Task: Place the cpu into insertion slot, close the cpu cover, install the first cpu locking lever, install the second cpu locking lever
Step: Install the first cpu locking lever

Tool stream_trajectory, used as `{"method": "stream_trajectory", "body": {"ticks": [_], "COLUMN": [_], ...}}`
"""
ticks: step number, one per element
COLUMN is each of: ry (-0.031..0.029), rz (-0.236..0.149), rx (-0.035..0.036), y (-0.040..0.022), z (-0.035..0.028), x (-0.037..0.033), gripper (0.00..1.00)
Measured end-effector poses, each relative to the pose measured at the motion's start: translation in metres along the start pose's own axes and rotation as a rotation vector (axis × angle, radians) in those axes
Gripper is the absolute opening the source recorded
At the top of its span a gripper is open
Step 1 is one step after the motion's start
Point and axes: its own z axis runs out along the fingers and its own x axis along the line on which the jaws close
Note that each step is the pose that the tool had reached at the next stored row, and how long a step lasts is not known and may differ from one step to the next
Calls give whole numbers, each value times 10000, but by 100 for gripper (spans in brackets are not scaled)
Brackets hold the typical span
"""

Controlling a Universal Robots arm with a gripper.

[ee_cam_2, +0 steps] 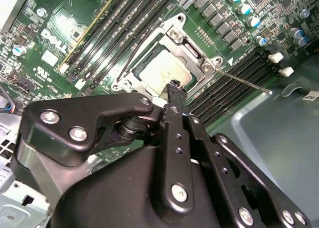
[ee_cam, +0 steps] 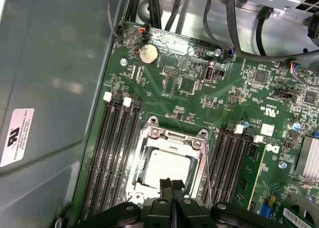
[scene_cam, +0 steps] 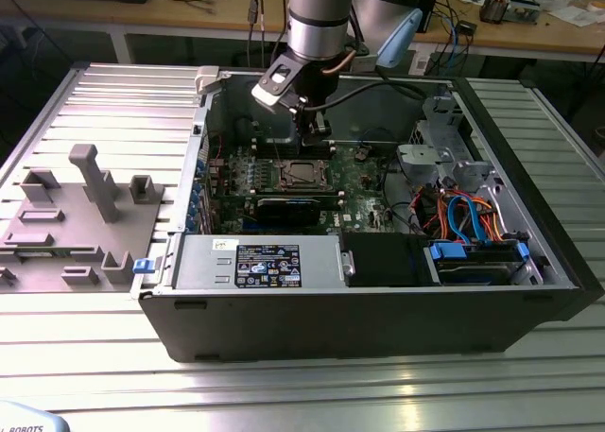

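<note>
Over the cpu cover [ee_cam: 169, 139] the air is open, and the tool [ee_cam: 172, 184] hangs there, fingertips together. Memory slots [ee_cam: 112, 158] flank the socket low on both sides. One locking lever [ee_cam_2: 244, 81] juts out sideways over the slots. In the exterior view, the case wall [scene_cam: 200, 163] hems the exterior view's left, the drive cage [scene_cam: 444, 144] and cables [scene_cam: 463, 212] crowd its right, the power supply [scene_cam: 265, 262] blocks the near side

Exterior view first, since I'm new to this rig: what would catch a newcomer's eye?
The open computer case dominates the exterior view, with the arm reaching down into it. In the first wrist view, the silver cpu sits in its socket, framed by the cpu cover, with the gripper at its edge.
</note>
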Motion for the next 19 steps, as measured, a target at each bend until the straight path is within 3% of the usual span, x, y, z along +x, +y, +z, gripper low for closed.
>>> {"method": "stream_trajectory", "body": {"ticks": [10,19], "ry": [8,3], "rz": [-142,-591], "rx": [-4,-7], "y": [0,0], "z": [4,5], "x": [0,0], "gripper": [11,11]}}
